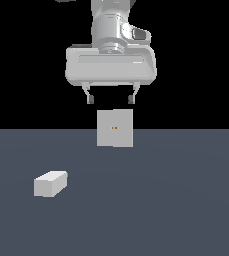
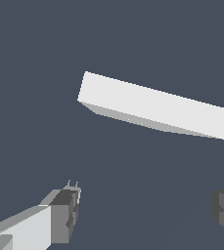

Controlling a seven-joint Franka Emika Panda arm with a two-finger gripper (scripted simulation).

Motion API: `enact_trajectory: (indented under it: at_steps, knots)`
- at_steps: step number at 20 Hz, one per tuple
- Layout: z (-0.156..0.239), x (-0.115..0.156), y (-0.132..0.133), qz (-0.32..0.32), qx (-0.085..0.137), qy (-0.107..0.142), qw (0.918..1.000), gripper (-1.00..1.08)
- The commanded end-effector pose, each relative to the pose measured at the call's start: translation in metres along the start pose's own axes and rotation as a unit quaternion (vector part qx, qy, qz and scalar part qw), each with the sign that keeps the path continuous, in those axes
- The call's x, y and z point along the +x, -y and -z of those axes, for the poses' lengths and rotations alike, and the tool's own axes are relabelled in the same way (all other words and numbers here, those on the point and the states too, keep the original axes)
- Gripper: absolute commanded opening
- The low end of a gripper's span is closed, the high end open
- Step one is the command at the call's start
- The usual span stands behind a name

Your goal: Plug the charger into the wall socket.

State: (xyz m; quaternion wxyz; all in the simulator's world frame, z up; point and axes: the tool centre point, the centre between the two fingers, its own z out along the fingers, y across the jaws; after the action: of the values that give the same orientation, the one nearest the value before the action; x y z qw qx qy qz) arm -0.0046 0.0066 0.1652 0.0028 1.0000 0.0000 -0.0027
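Two pale objects sit on the flat, matte slate-blue bench (image 1: 186, 200). Largest above it, the glossy white gripper (image 1: 111, 99) hangs at the upper centre of the exterior view, fingers spread wide and empty. Below it stands the flat, upright, pale grey square wall socket (image 1: 115, 128), two yellowish dots at centre. Smallest, the plain grey-white rectangular charger (image 1: 50, 183) lies at lower left, well apart.
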Motion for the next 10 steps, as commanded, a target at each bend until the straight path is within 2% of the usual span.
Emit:
enact_trajectory:
  at_steps: [1,10]
  knots:
    - [0.0,0.0,0.0,0.0,0.0,0.0,1.0,1.0]
    - [-0.0075,-0.0091,0.0069,-0.007,0.0,-0.008,0.9999,1.0]
